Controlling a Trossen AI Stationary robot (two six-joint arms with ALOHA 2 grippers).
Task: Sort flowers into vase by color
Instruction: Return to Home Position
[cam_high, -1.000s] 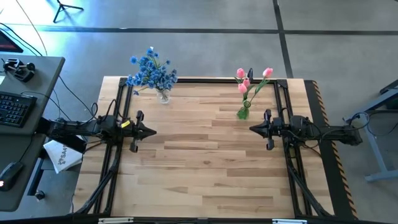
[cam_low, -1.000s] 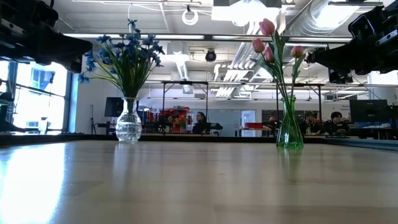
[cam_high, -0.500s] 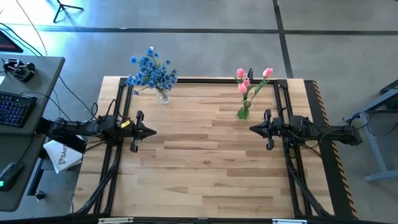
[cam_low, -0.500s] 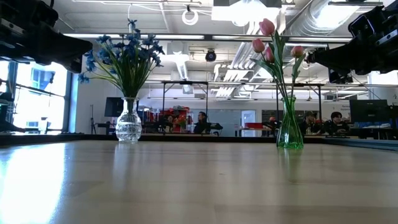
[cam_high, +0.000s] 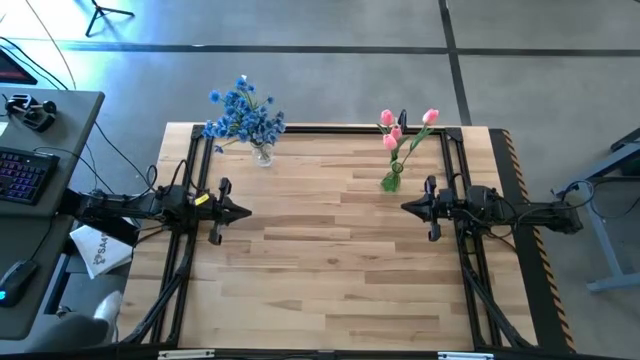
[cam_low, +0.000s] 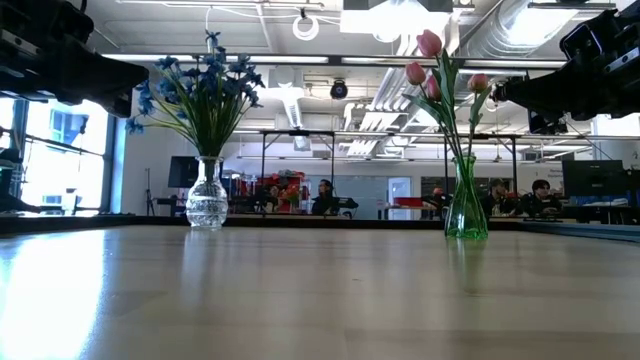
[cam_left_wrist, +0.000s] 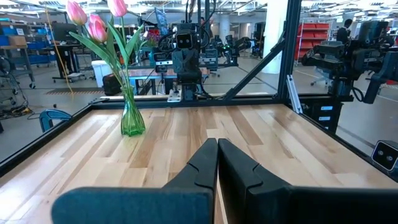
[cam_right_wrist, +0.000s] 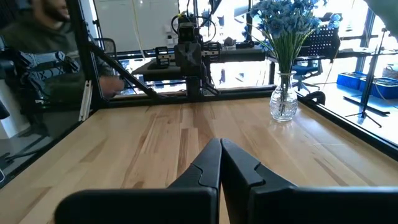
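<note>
Worktop (cam_high: 330, 260): light wood planks in a butcher-block pattern, smooth, with a slight sheen in the low view. Black frame rails (cam_high: 190, 170) run along both sides, and there is hazard-stripe tape (cam_high: 515, 170) on the right edge. Grey concrete floor (cam_high: 300, 70) around it, and a desk (cam_high: 60, 130) with a keyboard (cam_high: 20, 170) off the left side. The low view looks into an open hall with exposed ducts (cam_low: 520, 20) and strip lights overhead, and people (cam_low: 540, 195) seated far back. A person (cam_right_wrist: 43, 56) shows behind the frame in the right wrist view.

Blue flowers (cam_high: 243, 115): dense bunch of small blossoms on thin green stems. They stand in a clear glass vase (cam_high: 263, 153), bulbous with a narrow neck, at the far left of the worktop. Pink flowers (cam_high: 405, 125): smooth tulip buds on long stems in a slim green glass vase (cam_high: 391, 181) with a flared foot, far side, right of centre. The 2 vases are upright and well apart.

Left end effector (cam_high: 245, 211): left side, mid-depth, pointing inward, raised off the worktop. Its 2 dark fingers are pressed together with nothing between them. Right end effector (cam_high: 405, 207): mirrored on the right side, near the green glass vase but not touching it. Fingers together, holding nothing.
</note>
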